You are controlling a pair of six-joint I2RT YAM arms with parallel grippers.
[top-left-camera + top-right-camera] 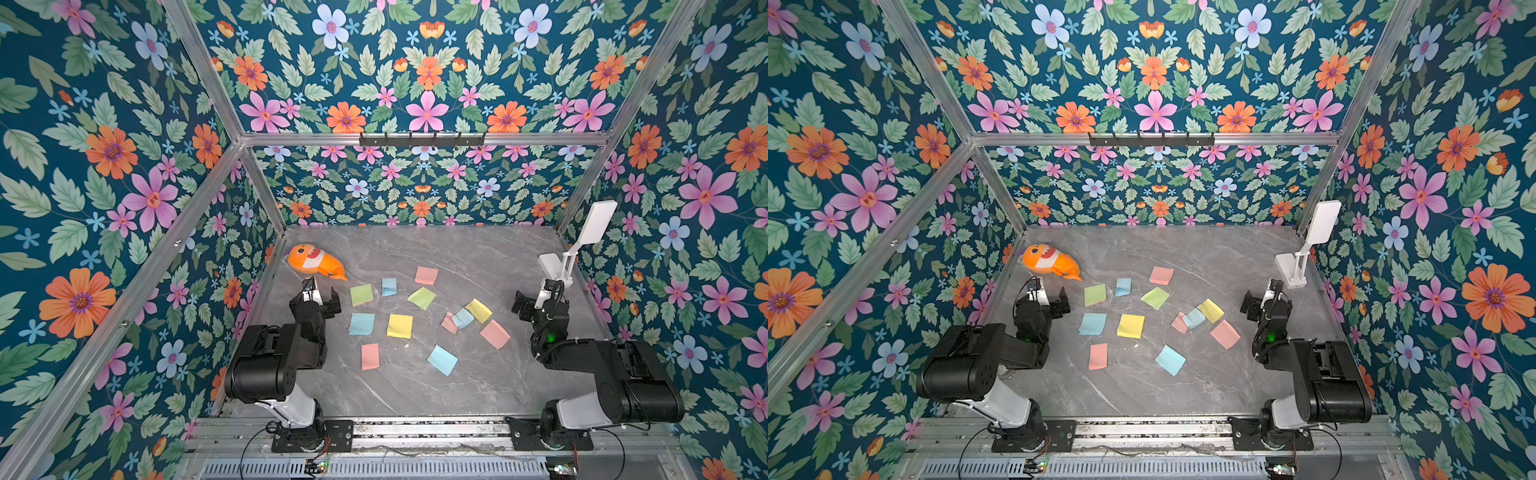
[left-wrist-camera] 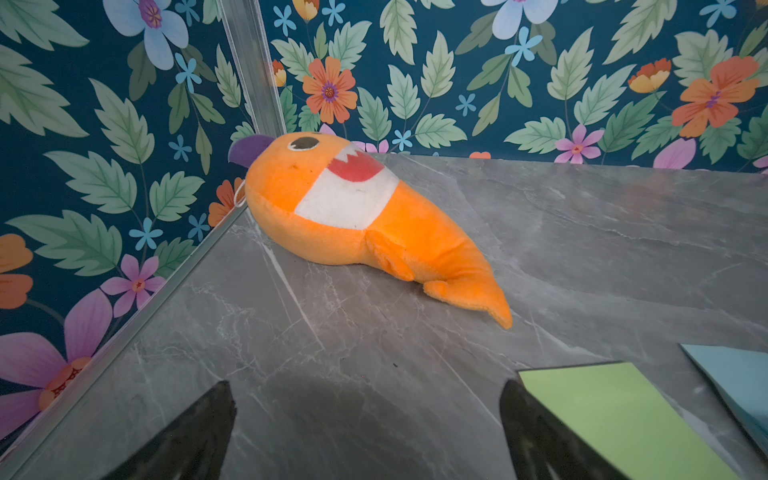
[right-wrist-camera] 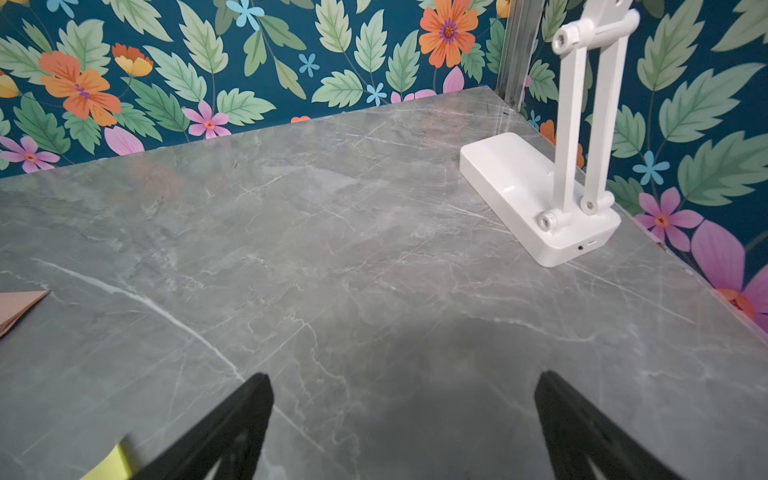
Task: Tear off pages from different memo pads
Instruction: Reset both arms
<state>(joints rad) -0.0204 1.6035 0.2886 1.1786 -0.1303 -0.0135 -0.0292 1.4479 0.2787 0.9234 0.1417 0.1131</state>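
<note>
**A:** Grey marble tabletop (image 1: 415,395), floral walls all round. How do your tools stand?

**B:** Both are spread wide and empty. Your left gripper (image 2: 368,386) hovers just beside the green memo pad (image 2: 615,415), facing the orange plush fish (image 2: 353,216). Your right gripper (image 3: 403,376) faces the white folding stand (image 3: 536,195).

**A:** And the paper?

**B:** The memo pads (image 1: 400,326) lie scattered mid-table, between your arms. Three overlapping ones look like loose pages (image 1: 462,318).

**A:** How should you go in?

**B:** I'd pin the green pad with one tool. Pinch only the top sheet's free edge with the other and peel low, so the block doesn't lift.
</note>
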